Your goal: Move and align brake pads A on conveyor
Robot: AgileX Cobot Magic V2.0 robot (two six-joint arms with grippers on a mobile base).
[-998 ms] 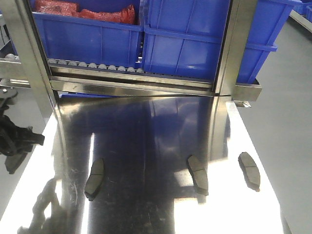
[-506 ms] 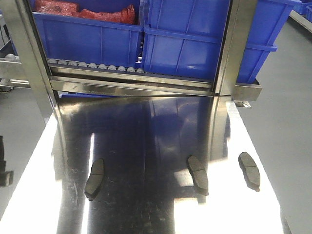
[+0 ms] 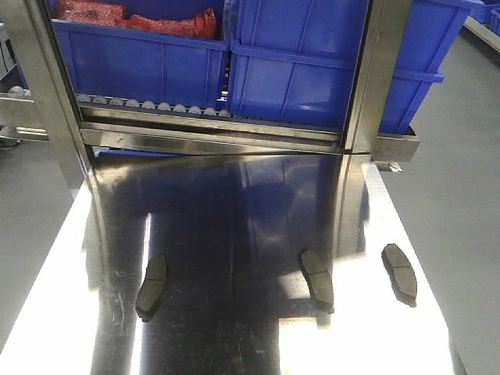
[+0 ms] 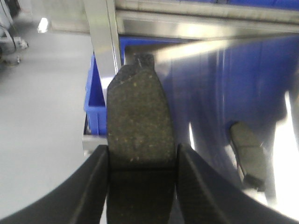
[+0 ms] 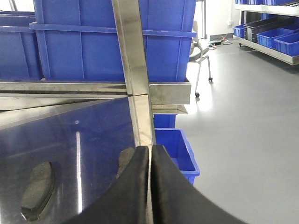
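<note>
Between the left jaws, the near end of the held brake pad (image 4: 138, 116) is cut off by the black fingers and the bottom of the frame, and the whole wrist view is soft. The part that shows is a dark grey, speckled, rough face with curved sides, narrowing to a small tab at the far end. The left jaws pinch it by its long edges, and it points straight away from the camera, with grey floor to its left and the shiny steel counter (image 3: 234, 211) to its right. Three more pads lie flat on the counter, apart from one another: the left pad (image 3: 152, 286), the middle pad (image 3: 317, 279) and the right pad (image 3: 399, 273), each with a thin cross groove. The right jaws are pressed together on nothing and cover part of a half-hidden pad (image 5: 124, 161) behind their tips.
</note>
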